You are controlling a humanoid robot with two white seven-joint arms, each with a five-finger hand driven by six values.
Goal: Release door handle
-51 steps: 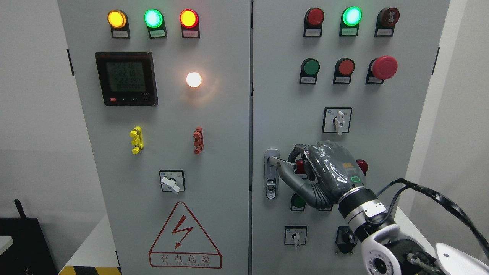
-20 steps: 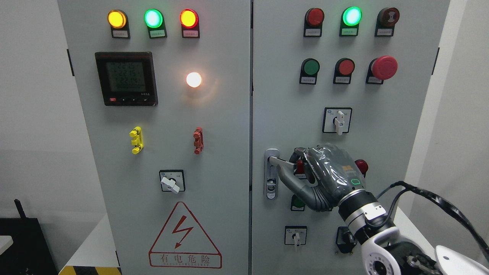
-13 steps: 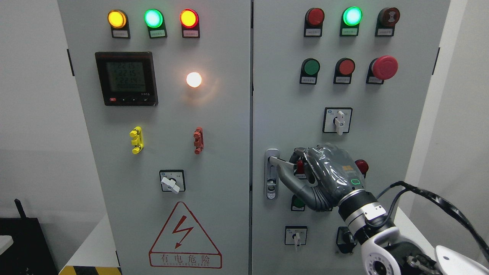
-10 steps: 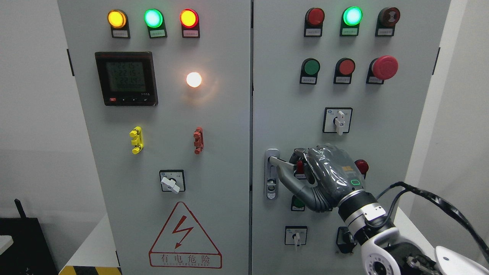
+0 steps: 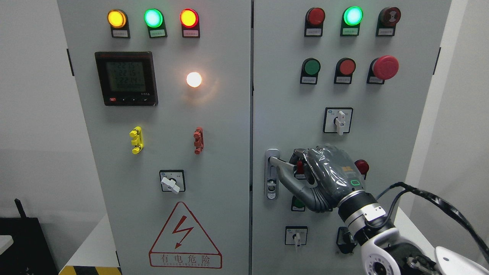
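Right of centre in the frame, the right hand [image 5: 324,177] has its fingers curled round the door handle [image 5: 280,163], which sticks out sideways from its lock plate [image 5: 271,173]. The grip looks closed, though the fingertips are hidden. Pulling away before uncurling could drag the door open or bump the nearby red button [image 5: 361,167].

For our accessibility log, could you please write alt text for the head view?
The right robot hand is curled around the silver door handle on the right door of a grey electrical cabinet. Lit indicator lamps, push buttons, a red emergency stop button and a digital meter cover the doors.
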